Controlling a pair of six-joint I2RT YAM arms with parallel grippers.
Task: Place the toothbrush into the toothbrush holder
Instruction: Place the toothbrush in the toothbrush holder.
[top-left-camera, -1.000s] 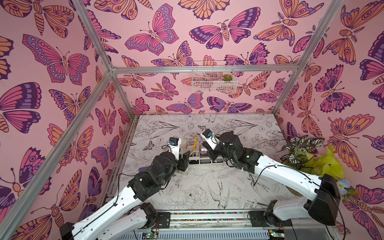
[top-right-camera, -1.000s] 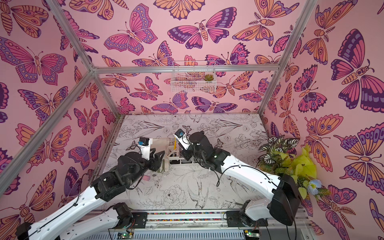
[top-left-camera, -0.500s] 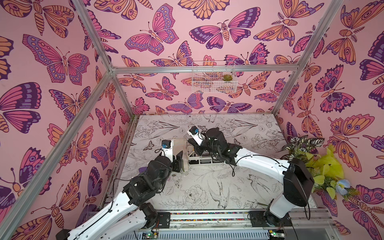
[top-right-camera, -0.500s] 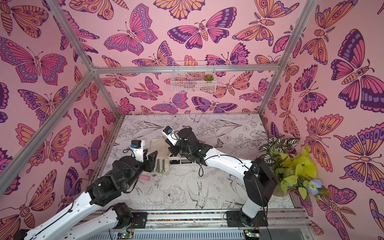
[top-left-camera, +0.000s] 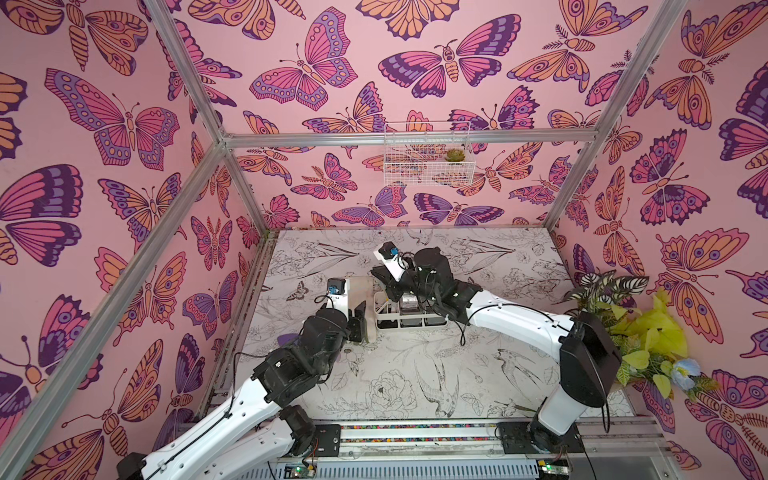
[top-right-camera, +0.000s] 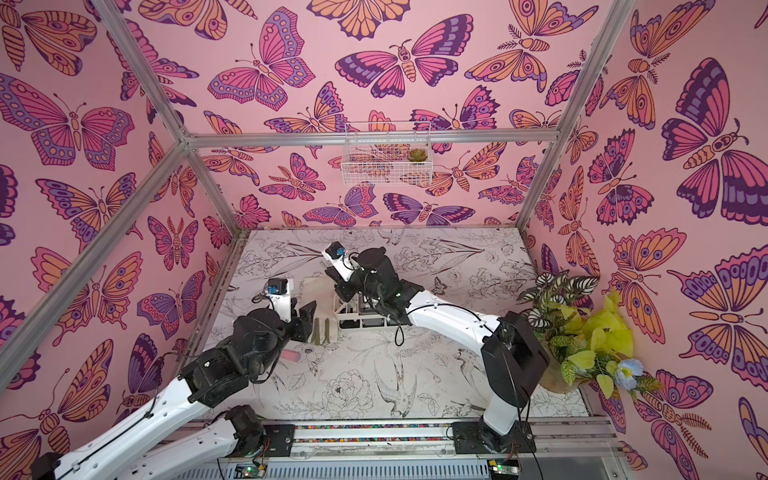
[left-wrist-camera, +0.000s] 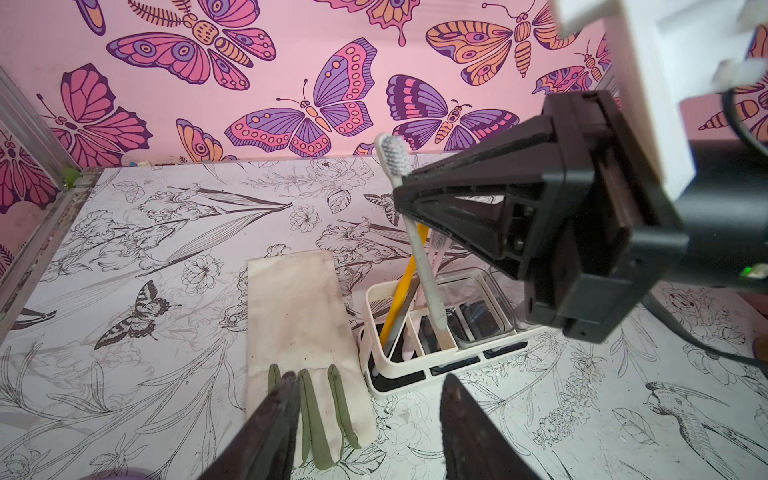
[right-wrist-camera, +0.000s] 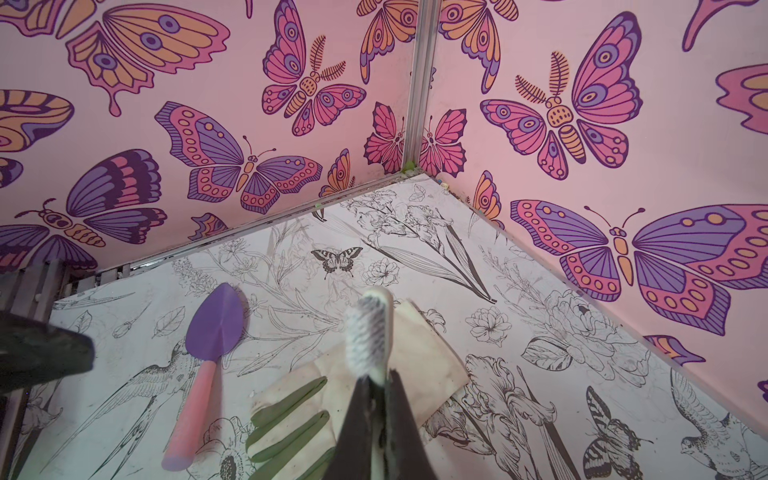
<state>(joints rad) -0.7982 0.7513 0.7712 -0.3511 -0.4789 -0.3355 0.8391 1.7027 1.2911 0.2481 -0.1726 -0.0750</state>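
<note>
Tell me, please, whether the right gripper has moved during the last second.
Yes: the right gripper has shifted along the toothbrush holder towards its end beside the glove.

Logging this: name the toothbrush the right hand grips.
The grey toothbrush, pinched below its bristles by the right hand; the yellow toothbrush and pink toothbrush are unheld.

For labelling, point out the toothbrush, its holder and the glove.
toothbrush (left-wrist-camera: 423, 266), left wrist view, on its handle.
toothbrush holder (left-wrist-camera: 368, 328), left wrist view, on its white wall.
glove (left-wrist-camera: 291, 307), left wrist view, on its palm.
</note>
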